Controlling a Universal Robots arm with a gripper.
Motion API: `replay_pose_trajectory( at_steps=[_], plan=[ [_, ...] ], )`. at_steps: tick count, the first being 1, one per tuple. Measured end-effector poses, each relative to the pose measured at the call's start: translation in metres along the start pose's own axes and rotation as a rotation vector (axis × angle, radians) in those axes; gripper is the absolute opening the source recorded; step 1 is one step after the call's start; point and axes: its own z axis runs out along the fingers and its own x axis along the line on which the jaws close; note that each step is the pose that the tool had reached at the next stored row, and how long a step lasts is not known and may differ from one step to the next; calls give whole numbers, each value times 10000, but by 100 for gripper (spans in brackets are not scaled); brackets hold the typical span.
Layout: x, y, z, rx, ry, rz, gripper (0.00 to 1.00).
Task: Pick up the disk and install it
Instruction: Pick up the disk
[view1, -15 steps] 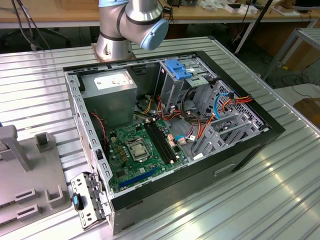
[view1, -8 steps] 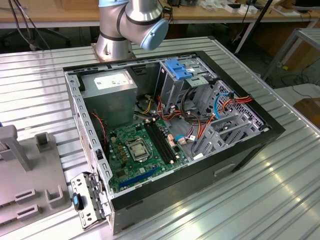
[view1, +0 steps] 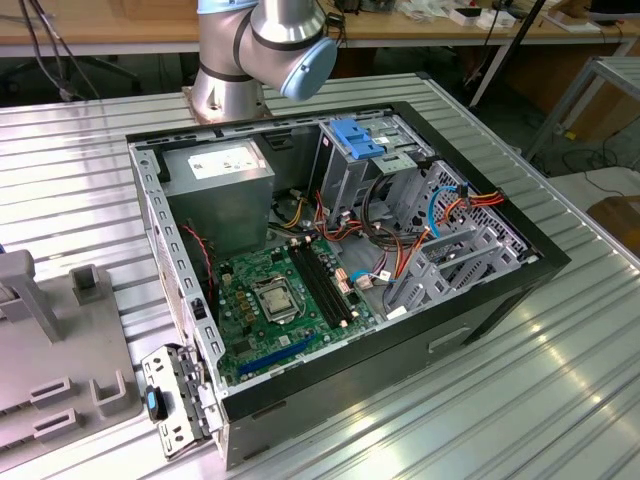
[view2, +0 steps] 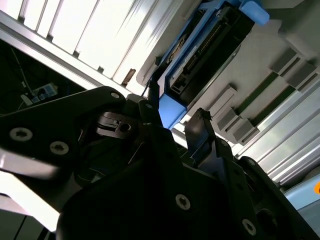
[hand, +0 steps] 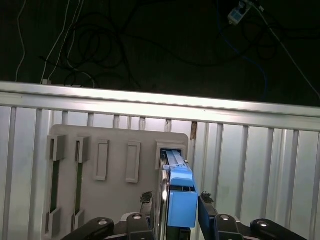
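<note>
The disk (hand: 180, 181) stands on edge in a slot of the grey holder (hand: 115, 165) on the ribbed table (hand: 260, 165). The gripper (hand: 175, 199) straddles its blue rail, jaws apart; the second wrist view seems to show a thin gap beside one finger (view2: 199, 124)

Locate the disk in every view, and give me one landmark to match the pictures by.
First wrist view: the disk stands on edge in a slot of the grey fixture.
Second wrist view: the disk, blue rails showing, sits in that fixture, right by the end effector.
Exterior view: the fixture lies at the exterior view's left, beside the computer case.
Shared landmark: the grey fixture.
</note>
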Motion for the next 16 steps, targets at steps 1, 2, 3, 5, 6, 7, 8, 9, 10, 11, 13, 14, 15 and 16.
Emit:
replay_pose_trajectory(
  at_steps=[1, 2, 3, 5, 6, 7, 8, 9, 10, 11, 13, 14, 15, 16],
  plan=[
    [0, 0, 8, -1, 1, 1, 48],
    [0, 1, 16, -1, 1, 1, 48],
    [0, 1, 23, -1, 2, 1, 48],
    [1, 4, 41, -1, 2, 0, 48],
    [1, 7, 46, -3, 2, 0, 48],
    [1, 9, 51, -2, 2, 1, 48],
    [1, 10, 58, 0, 1, 0, 48],
    [1, 13, 66, 0, 1, 1, 48],
    [1, 15, 73, 0, 1, 1, 48],
    [1, 17, 81, -1, 1, 1, 48],
    [1, 21, 101, 0, 1, 1, 48],
    [1, 23, 111, -1, 1, 1, 48],
    [1, 24, 123, -1, 1, 1, 48],
    [1, 25, 130, -1, 1, 1, 48]
  ],
)
